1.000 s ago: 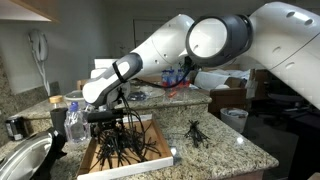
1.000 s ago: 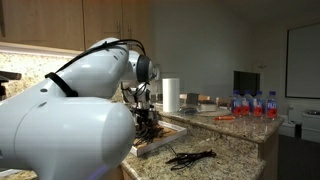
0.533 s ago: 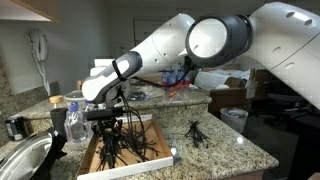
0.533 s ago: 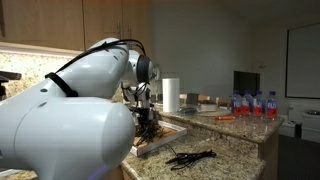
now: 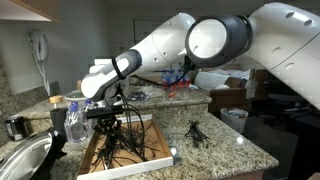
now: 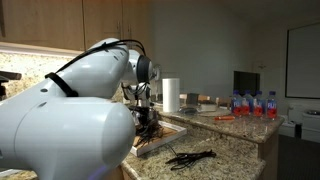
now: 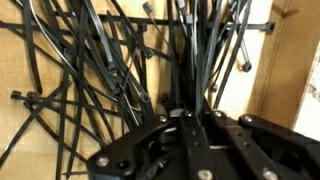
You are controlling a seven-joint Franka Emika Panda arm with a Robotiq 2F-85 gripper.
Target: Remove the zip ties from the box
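A shallow cardboard box [image 5: 158, 143] lies on the granite counter, full of tangled black zip ties [image 5: 133, 148]. My gripper [image 5: 117, 121] stands over the box's left part, shut on a bunch of the zip ties, which hang spread below it. In the wrist view the jaws of the gripper [image 7: 189, 116] are pressed together on several black zip ties [image 7: 205, 60] that fan out over the box floor [image 7: 240, 100]. An exterior view shows the gripper [image 6: 147, 118] above the box [image 6: 158, 144], mostly hidden by the arm. A small heap of zip ties [image 5: 195, 131] lies on the counter beside the box.
A steel pan or lid [image 5: 22, 160] is at the left, with a water bottle [image 5: 75, 120] between it and the box. A white bin [image 5: 233, 117] sits at the right. A paper towel roll [image 6: 170, 95] and several bottles [image 6: 255, 103] stand behind.
The jaws have gone from open to shut around a bunch of zip ties in the box. The gripper has stayed at the same height.
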